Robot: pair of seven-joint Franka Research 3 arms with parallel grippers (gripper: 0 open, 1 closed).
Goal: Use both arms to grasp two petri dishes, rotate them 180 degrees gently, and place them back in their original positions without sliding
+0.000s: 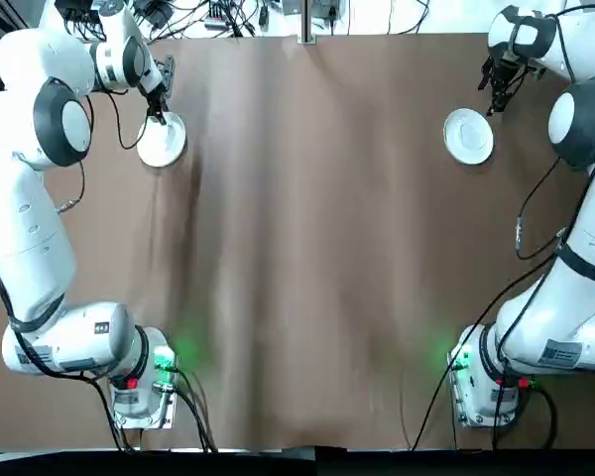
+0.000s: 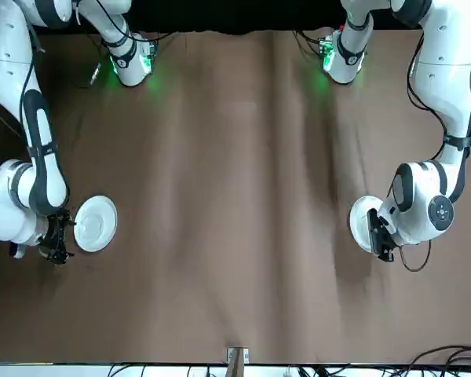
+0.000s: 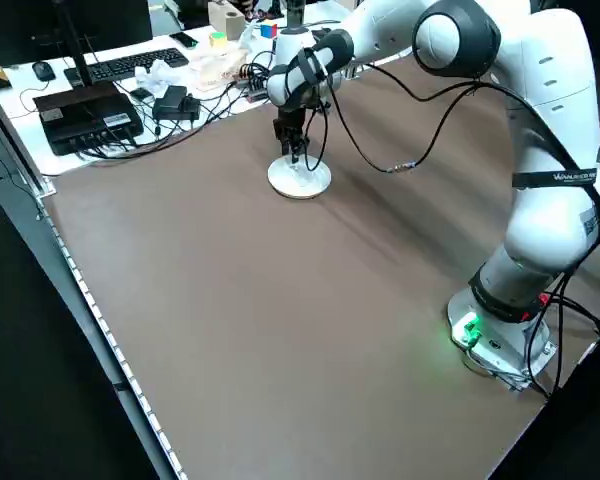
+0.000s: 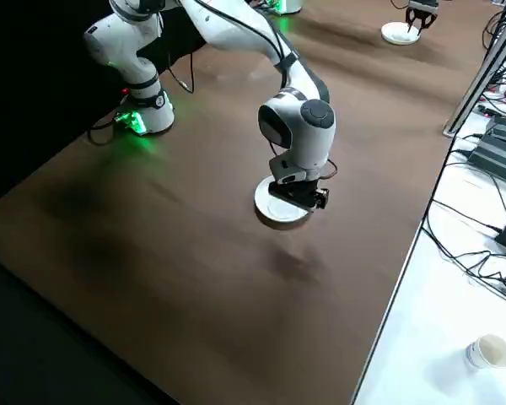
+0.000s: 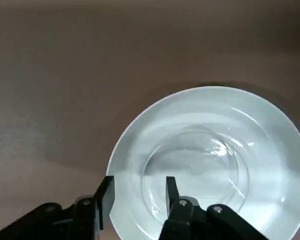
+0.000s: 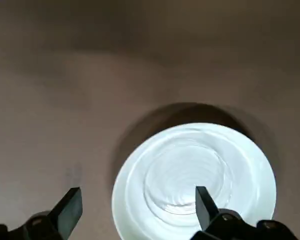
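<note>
"Top view: what's by the left white disc (image 1: 163, 140)?"
"Left gripper (image 1: 158, 107), above it; black cable (image 1: 125, 145) looping beside, a possible snag!"
"Left wrist view?"
"Fingers parted, one over the disc; nothing sits on it."
"Right wrist?"
"Right gripper (image 6: 140, 200) spread wide, empty, above the other disc (image 6: 240, 182)!"

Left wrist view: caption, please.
The left gripper, fingers apart, over a white disc with nothing on it.
</note>
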